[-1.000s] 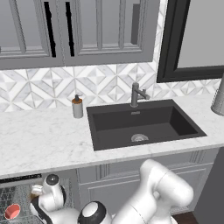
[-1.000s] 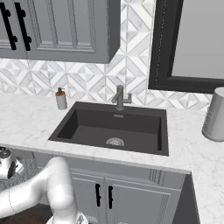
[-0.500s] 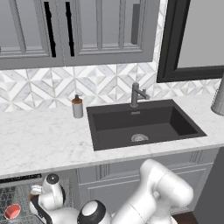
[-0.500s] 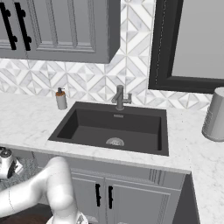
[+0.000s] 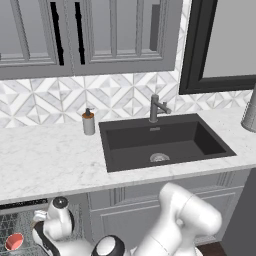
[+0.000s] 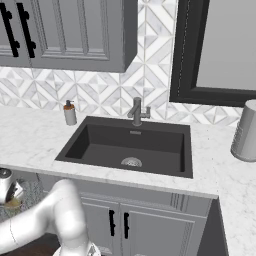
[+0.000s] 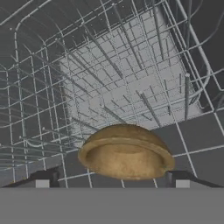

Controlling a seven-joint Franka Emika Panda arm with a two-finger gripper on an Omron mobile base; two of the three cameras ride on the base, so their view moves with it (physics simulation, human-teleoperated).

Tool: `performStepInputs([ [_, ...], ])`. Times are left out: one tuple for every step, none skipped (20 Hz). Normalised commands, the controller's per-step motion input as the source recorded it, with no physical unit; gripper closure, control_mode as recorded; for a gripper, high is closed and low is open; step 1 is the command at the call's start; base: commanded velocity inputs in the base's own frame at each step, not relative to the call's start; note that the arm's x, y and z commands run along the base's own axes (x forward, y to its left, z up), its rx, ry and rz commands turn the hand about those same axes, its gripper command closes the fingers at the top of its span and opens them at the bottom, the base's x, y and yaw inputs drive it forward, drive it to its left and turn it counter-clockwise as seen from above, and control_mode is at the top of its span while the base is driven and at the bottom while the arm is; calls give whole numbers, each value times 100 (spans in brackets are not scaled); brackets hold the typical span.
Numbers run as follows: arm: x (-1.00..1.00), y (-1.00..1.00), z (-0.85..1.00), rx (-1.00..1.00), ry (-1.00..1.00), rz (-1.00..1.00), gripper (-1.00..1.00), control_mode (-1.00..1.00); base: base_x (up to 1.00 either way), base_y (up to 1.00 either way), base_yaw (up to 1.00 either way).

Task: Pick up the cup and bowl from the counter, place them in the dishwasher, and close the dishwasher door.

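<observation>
From the left base camera, the cup (image 5: 14,241) sits in the rack (image 5: 20,227) just left of the arm's low wrist. From the right, a golden bit of bowl (image 6: 12,202) shows under the hand. In the hand camera the bowl (image 7: 126,152) lies between the fingers (image 7: 43,180), over the rack; whether they grasp it cannot be told.

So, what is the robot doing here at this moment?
The white robot arm reaches down low, left of the dark sink, into the open dishwasher's grey wire rack. In the hand view, the shallow brown wooden bowl sits between the two dark fingertips, just above the rack. Whether the gripper grips it cannot be told. The small grey cup with a salmon-red inside already lies in the rack.
</observation>
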Motion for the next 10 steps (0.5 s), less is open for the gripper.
performStepInputs([
  [-46, -16, 45, 13, -13, 0, -100, -100, 0, 0, 0],
  [-50, -20, 44, 12, -13, 0, -100, -100, 0, 0, 0],
  [-59, -21, 44, 12, -12, 0, -100, -100, 0, 0, 0],
  [-64, -24, 41, 11, -13, 0, -100, -100, 0, 0, 0],
  [-69, -23, 39, 11, -12, 0, -100, -100, 0, 0, 0],
  [-69, -19, 34, 7, -12, 0, -100, -100, 0, 0, 0],
  [-59, -14, 35, 4, -11, 0, -100, -100, 0, 0, 0],
  [-45, -10, 39, 1, -9, 0, -100, -100, 0, 0, 0],
  [-30, -4, 61, 1, -9, 0, -100, -100, 0, 0, 0],
  [-20, -12, 75, 1, -7, 0, -100, -100, 0, 0, 0],
])
